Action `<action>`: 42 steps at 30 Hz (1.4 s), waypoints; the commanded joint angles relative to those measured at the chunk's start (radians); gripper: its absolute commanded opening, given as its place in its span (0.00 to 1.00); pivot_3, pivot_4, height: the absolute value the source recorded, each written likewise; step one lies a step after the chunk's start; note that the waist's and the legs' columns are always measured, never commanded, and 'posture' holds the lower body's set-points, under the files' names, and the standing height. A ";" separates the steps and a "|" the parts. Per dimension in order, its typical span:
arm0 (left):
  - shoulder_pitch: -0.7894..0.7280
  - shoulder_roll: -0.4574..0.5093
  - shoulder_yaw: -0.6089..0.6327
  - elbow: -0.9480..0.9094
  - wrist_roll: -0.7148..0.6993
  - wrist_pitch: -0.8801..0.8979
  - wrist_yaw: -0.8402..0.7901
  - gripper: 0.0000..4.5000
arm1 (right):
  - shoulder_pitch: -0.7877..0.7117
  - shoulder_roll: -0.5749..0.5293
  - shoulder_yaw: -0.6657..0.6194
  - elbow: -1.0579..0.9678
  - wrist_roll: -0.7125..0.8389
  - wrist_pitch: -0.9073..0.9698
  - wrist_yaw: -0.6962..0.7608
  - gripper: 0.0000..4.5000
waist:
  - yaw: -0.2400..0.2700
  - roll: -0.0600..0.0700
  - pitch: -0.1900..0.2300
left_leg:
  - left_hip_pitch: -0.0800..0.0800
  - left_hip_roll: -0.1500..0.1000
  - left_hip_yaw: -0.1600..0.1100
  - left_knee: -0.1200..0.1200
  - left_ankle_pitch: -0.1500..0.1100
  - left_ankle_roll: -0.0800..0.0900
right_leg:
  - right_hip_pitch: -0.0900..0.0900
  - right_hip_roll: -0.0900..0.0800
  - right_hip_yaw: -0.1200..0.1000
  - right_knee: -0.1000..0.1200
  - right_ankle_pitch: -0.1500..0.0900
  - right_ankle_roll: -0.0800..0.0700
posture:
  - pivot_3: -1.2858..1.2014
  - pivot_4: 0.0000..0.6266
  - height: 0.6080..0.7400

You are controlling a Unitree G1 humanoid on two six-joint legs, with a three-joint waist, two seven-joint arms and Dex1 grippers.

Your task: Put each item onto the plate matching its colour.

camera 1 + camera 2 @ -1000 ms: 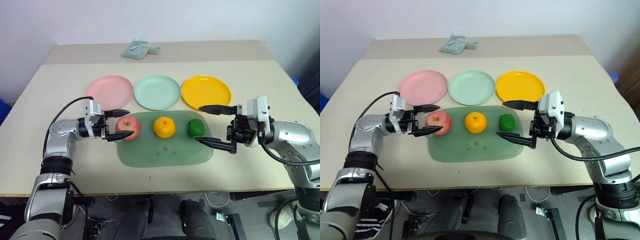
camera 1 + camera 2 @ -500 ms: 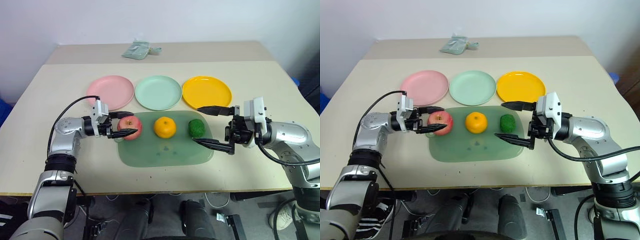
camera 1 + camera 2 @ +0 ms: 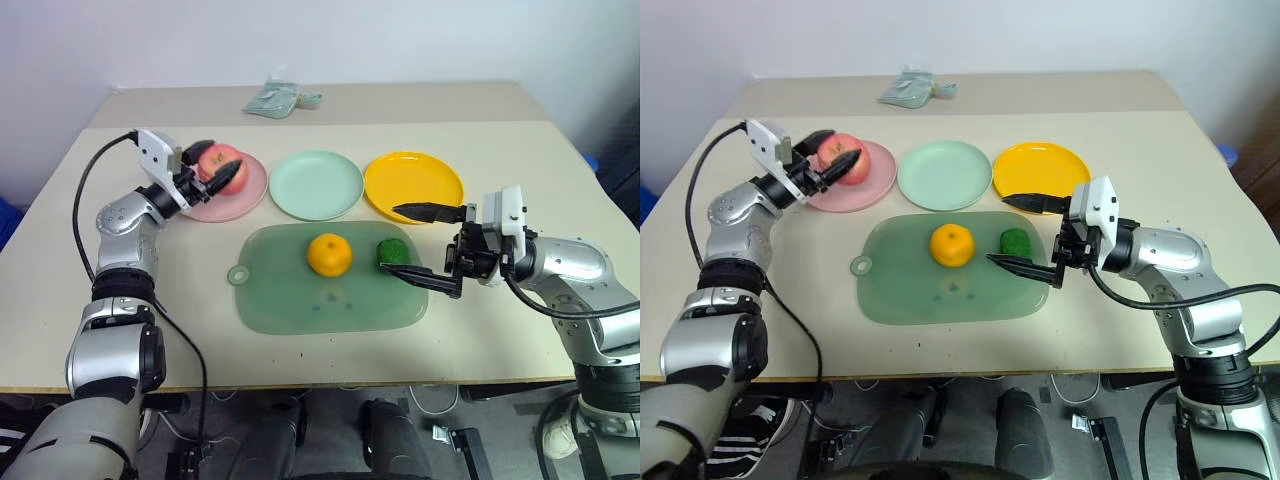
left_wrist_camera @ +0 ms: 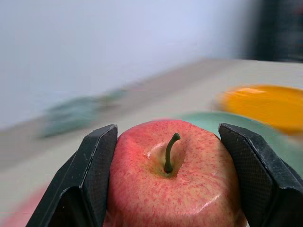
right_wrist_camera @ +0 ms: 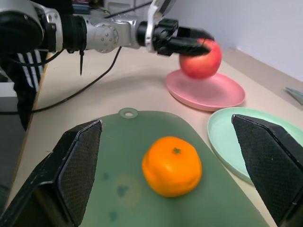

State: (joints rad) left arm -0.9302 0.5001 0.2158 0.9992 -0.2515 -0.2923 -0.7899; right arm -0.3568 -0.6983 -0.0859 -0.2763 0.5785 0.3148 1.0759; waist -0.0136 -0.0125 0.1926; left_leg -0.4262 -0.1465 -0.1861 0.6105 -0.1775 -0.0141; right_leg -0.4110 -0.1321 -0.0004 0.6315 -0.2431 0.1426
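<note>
Nearest to us lies one pale green mat [image 3: 330, 295] on the table [image 3: 520, 330], and on it we count two of the three round items: one orange mandarin [image 3: 328, 254] near its middle and one dark green bumpy ball [image 3: 393, 252] toward its right end, a clear gap between the two. The right gripper [image 3: 412, 243] hovers level at the mat's right edge with its two black fingers spread wide, one finger beyond the ball over the rim of the yellow plate and the other on the near side of it; the ball sits between them, and we cannot tell whether either finger touches it. Behind the mat we count three round plates in a row, well apart from the front edge of the table: one pink plate [image 3: 245, 200] on the left, one mint green plate [image 3: 315, 185] in the middle and one yellow-orange plate [image 3: 413, 182] on the right. The green and yellow plates carry nothing. The third item, the red-pink apple [image 3: 216, 163], is clamped between the two fingers of the left gripper [image 3: 222, 168] and held above the pink plate; the right wrist view shows it clear of the plate's surface. Farthest off, near the back edge of the table, lies one small crumpled greenish thing [image 3: 275, 100].
</note>
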 commanded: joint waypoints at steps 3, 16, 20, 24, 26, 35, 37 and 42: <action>-0.092 -0.015 0.031 0.143 0.045 -0.024 0.254 0.65 | -0.068 0.047 -0.006 0.029 -0.045 -0.059 -0.060 1.00 | 0.000 0.000 0.000 | 0.000 0.000 0.000 0.000 0.000 0.000 | 0.000 0.000 0.000 0.000 0.000 0.000 | 0.52 0.24 1.00; -0.128 -0.042 0.006 0.218 0.115 -0.077 0.339 0.99 | -0.064 0.043 -0.013 0.019 -0.070 -0.055 -0.077 1.00 | -0.001 -0.001 0.000 | 0.000 -0.001 0.000 0.001 0.000 0.000 | 0.000 0.000 0.000 0.001 0.001 0.001 | 0.52 0.24 1.00; -0.123 -0.052 0.032 0.161 0.040 -0.103 0.086 0.99 | -0.061 0.039 -0.014 0.019 -0.076 -0.057 -0.076 1.00 | 0.000 -0.001 0.000 | 0.000 -0.001 0.000 0.002 0.000 0.000 | 0.001 0.000 0.000 0.001 0.001 0.001 | 0.52 0.24 1.00; -0.068 -0.072 0.013 0.013 -0.065 -0.066 -0.296 0.99 | -0.064 0.039 -0.010 0.024 -0.080 -0.053 -0.072 1.00 | 0.001 -0.001 0.000 | 0.000 -0.001 0.000 0.002 0.000 0.000 | 0.001 0.000 0.000 0.000 0.001 0.001 | 0.52 0.24 1.00; -0.035 -0.074 -0.003 -0.056 -0.099 0.006 -0.411 0.99 | -0.060 0.033 0.004 0.031 -0.096 -0.057 -0.062 1.00 | -0.002 -0.001 0.000 | 0.000 -0.001 0.000 0.002 0.000 0.000 | 0.001 0.000 0.000 0.000 0.002 0.001 | 0.52 0.24 1.00; 0.160 -0.013 -0.096 -0.412 -0.207 0.373 -0.727 0.99 | -0.050 0.016 0.026 0.058 -0.152 -0.061 -0.061 1.00 | -0.009 0.000 0.000 | 0.000 0.001 0.000 0.002 0.000 0.000 | 0.001 0.003 0.001 0.001 0.002 0.000 | 0.52 0.24 1.00; 0.180 0.000 -0.105 -0.453 -0.211 0.405 -0.753 0.99 | -0.044 0.009 0.041 0.079 -0.190 -0.081 -0.061 1.00 | -0.005 0.000 0.000 | 0.000 0.001 0.000 0.002 0.000 0.000 | 0.001 0.003 0.001 0.001 0.002 0.000 | 0.52 0.24 1.00; 0.195 0.005 -0.107 -0.506 -0.219 0.445 -0.745 0.99 | -0.045 0.022 0.030 0.068 -0.169 -0.069 -0.066 1.00 | 0.002 0.000 0.000 | 0.000 0.001 0.000 0.002 0.000 0.000 | 0.001 0.002 0.001 0.001 0.002 -0.001 | 0.52 0.24 1.00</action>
State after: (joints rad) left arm -0.7357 0.4919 0.1073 0.5345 -0.4488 0.1382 -1.5376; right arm -0.3938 -0.6759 -0.0418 -0.1833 0.3986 0.2577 1.0154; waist -0.0116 -0.0125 0.1927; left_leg -0.4259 -0.1451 -0.1865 0.6123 -0.1774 -0.0142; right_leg -0.4102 -0.1297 0.0007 0.6319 -0.2410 0.1422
